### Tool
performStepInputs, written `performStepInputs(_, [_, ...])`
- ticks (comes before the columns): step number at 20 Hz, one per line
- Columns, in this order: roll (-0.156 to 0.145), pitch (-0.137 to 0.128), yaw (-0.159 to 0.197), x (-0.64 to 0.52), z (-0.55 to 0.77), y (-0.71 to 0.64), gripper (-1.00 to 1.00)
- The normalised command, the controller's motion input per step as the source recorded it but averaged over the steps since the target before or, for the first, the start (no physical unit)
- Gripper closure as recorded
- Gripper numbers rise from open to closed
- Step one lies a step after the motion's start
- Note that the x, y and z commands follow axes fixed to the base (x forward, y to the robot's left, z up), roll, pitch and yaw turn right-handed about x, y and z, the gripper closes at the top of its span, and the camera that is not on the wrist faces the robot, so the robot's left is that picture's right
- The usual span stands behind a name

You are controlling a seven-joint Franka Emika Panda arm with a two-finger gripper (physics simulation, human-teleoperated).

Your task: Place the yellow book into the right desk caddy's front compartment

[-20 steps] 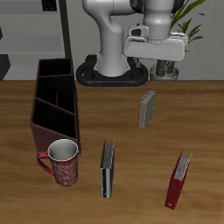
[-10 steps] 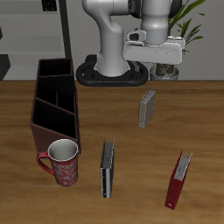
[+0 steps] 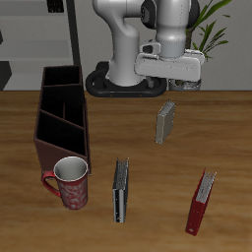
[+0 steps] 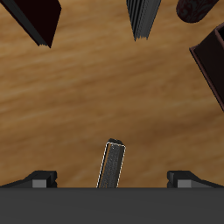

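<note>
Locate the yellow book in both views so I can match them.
Exterior view: the yellow book stands on the table just below the gripper, farther back than the other two books.
Wrist view: the yellow book shows between the two jaws, spine toward the camera.
Shared landmark: the dark grey-black book.

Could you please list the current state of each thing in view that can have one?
gripper: open, holding nothing, above the yellow book.
yellow book: standing on the table, ungrasped.
right desk caddy: compartments look empty.
red mug: upright.
dark grey book: standing on edge.
red book: standing, leaning.
</note>
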Motion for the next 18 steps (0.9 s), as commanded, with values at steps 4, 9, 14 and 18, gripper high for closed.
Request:
performStepInputs(4, [-0.034,0.033,-0.049,0.07,-0.33,-0.16,-1.00])
performStepInputs(9, [-0.008,-0.009,-0.026,-0.06,-0.23,-0.05,-1.00])
performStepInputs(14, [-0.016,-0.010,-0.008,-0.04,-0.10,0.02,-1.00])
performStepInputs(18, [-0.005,-0.039,-0.013,-0.08,-0.07,0.12,-1.00])
